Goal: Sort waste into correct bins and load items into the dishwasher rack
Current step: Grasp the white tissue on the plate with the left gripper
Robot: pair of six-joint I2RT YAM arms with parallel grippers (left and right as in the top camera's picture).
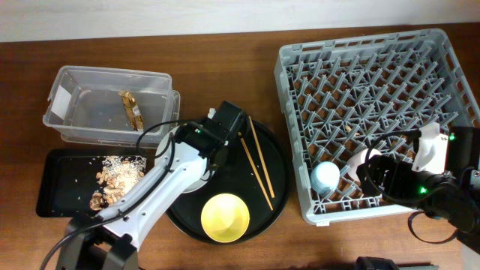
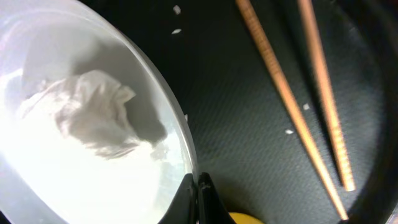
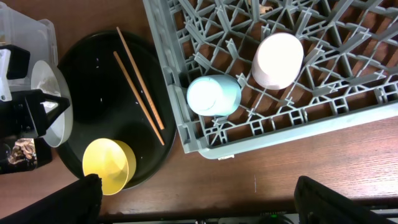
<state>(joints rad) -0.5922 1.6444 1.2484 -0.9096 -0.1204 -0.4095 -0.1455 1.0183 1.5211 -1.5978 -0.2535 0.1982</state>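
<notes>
Up-left of your left gripper, pinched on the rim of the white bowl, lies the tissue ball, likely weightless and soft; grab its middle. Your right gripper stands spread wide

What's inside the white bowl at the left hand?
A crumpled white tissue ball lies inside the white bowl. The bowl's bottom under the tissue is covered, and glare washes out the rest of the inside.

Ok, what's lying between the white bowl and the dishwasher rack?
The pair of chopsticks, lying on the round black tray. The right wrist view shows it: white bowl left, rack right.
</notes>
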